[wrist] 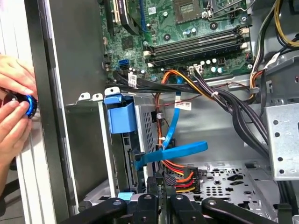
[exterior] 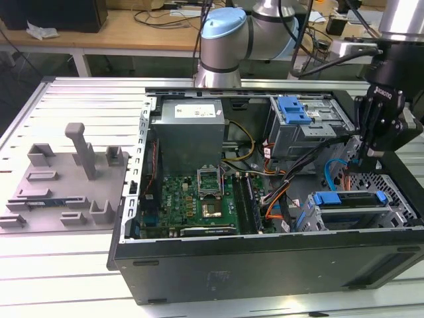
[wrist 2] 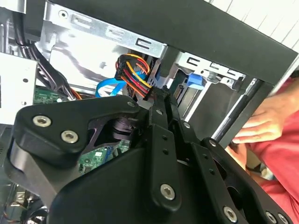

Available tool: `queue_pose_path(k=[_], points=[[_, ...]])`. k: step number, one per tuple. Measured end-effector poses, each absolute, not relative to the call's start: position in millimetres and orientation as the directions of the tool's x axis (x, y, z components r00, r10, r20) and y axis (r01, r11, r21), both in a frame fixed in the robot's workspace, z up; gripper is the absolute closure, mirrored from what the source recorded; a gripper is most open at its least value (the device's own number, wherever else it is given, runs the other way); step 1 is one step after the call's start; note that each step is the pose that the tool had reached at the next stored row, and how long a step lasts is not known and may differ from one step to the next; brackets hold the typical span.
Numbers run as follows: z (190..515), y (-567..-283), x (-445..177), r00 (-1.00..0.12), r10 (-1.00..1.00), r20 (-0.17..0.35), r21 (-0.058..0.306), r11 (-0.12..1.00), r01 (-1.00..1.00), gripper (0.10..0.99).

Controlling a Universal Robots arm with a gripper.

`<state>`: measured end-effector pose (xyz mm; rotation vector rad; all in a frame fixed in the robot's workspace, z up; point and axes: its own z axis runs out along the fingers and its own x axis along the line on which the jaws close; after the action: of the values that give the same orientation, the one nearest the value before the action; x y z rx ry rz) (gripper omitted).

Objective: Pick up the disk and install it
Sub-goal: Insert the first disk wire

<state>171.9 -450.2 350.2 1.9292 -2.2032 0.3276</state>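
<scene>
1. The gripper (exterior: 366, 154) hangs low inside the case (exterior: 265, 265), over the drive cage (exterior: 399, 199) on the exterior view's right. In both wrist views its jaws are closed, or very nearly so, and something thin is most likely held between them (wrist 2: 161, 96).
2. In the first wrist view the gripper tips (wrist: 158, 181) sit just beside the bundle of red, orange and yellow power wires (wrist: 181, 177) and the flat blue cable (wrist: 175, 150). Whether they touch either one, I cannot tell.
3. The disk (exterior: 350, 199) lies in the cage, its blue carrier level across the top. In the first wrist view it stands edge-on in the slot (wrist: 122, 126), close to the tips.
4. Judged from this, the pick-up and the placing are done: the disk is out of the gripper and seated in its bay.
5. What is left is uncertain. Both cables run toward the disk's end, but whether they are plugged in is hidden.
6. A person's hands (wrist: 14, 107) are outside the case wall, holding a small black object with a blue ring (wrist: 29, 106).
</scene>
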Motion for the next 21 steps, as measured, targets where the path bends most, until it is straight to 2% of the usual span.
queue_pose_path(k=[4, 21], points=[[351, -456, 171, -0.127, -0.965, 0.228, -0.030, 0.123, -0.992, 0.922], [357, -493, 164, -0.103, -0.986, 0.128, -0.021, 0.102, -0.995, 0.922]])
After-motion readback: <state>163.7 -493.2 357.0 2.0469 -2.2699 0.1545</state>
